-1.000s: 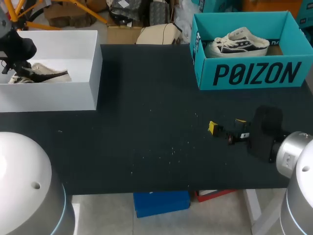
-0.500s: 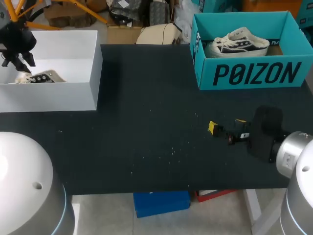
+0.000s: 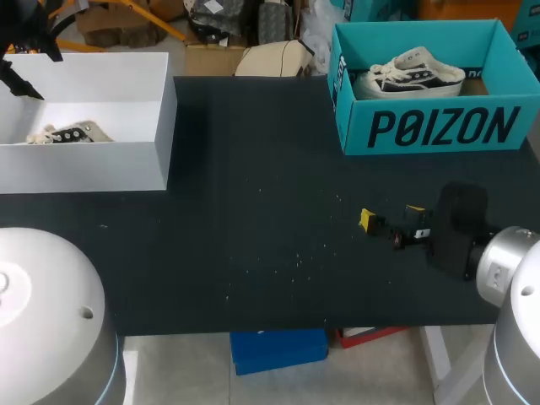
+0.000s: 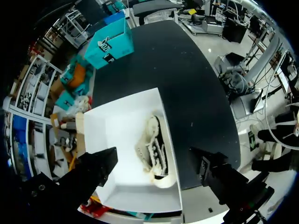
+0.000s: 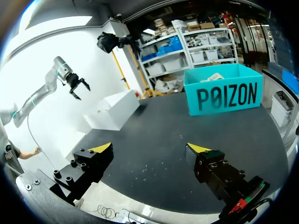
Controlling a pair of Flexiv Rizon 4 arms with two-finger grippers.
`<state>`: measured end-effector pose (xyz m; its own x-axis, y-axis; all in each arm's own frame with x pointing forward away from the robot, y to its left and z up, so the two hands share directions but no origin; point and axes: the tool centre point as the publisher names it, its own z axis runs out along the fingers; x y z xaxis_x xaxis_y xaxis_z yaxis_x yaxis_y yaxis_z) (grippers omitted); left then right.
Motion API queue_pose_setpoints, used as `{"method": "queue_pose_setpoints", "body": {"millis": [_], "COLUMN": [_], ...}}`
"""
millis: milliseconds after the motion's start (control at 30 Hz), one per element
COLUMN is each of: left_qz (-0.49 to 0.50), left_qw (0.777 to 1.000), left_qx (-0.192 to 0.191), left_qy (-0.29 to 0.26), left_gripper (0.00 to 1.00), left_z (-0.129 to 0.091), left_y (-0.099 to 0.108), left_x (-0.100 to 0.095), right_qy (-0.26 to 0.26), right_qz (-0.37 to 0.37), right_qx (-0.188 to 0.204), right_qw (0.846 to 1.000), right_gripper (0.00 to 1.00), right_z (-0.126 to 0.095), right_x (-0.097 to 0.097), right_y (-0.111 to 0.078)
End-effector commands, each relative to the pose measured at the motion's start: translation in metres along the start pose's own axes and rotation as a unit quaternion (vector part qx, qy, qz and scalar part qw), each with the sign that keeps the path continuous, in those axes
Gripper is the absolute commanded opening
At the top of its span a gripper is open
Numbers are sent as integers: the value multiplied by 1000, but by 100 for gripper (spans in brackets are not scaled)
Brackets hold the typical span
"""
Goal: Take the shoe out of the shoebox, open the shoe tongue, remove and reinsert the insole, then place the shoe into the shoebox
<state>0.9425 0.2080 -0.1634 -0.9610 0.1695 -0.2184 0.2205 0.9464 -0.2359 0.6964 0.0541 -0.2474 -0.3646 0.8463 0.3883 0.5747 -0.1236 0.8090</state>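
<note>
A cream shoe (image 3: pixel 66 133) lies on its side inside the white shoebox (image 3: pixel 160 126) at the table's far left. My left gripper (image 3: pixel 29 66) hangs above the box's back corner, open, holding nothing. In the left wrist view the shoe (image 4: pixel 154 149) lies well below the spread left gripper (image 4: pixel 153 157), near one wall of the white box (image 4: pixel 117 135). My right gripper (image 3: pixel 391 215) stands open well above the table at the right, with nothing between its yellow tips. The right wrist view shows the same open gripper (image 5: pixel 149 148) over bare tabletop.
A teal shoebox (image 3: pixel 439 126) at the back right holds a white-and-black shoe with white laces (image 3: pixel 409 72). The teal box (image 5: pixel 226 95) and the white box (image 5: pixel 112 116) stand ahead of the right gripper. White specks dot the dark tabletop (image 3: pixel 278 253).
My left gripper opened, let go of the cream shoe and rose toward the back left. The shoe settled lower in the white box. The right arm kept still.
</note>
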Motion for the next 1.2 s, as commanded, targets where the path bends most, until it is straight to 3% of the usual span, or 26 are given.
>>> {"method": "queue_pose_setpoints", "body": {"millis": [33, 367, 700, 1200], "left_qz": [-2, 7, 23, 27], "left_qw": [1000, 999, 996, 992], "left_qx": [4, 7, -7, 1], "left_qy": [0, 43, 84, 121], "left_gripper": [100, 100, 100, 100], "left_z": [-7, 20, 79, 119], "left_y": [0, 14, 31, 37], "left_x": [8, -4, -9, -7], "right_qy": [-2, -2, -2, -2], "right_qz": [0, 0, 0, 0], "right_qx": [-3, -3, -3, -3], "right_qw": [1000, 1000, 1000, 1000], "right_gripper": [100, 100, 100, 100], "right_z": [1, 1, 1, 1], "right_x": [1, 1, 1, 1], "right_y": [-2, -2, -2, -2]}}
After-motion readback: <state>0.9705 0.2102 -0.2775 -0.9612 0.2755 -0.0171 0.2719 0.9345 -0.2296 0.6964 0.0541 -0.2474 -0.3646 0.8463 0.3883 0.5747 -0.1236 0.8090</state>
